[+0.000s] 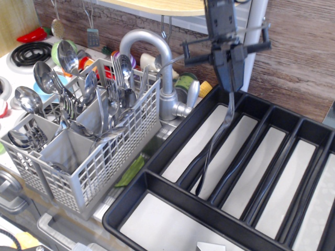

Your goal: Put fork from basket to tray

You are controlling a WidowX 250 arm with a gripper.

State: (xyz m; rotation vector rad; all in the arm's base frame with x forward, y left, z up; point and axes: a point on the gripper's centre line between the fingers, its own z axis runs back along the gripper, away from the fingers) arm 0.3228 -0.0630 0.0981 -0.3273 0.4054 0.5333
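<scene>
Below the shut jaws, the fork (215, 141) hangs over the tray (157, 151)

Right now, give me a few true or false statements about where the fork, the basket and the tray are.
1. The jaws of the gripper hold the fork by one end. True.
2. The fork hangs over the basket. False: it hangs over the tray.
3. The fork lies flat in a compartment. False: it hangs nearly upright.
4. The basket holds cutlery. True.
5. The basket stands right of the tray in the picture. False: it stands left.
</scene>
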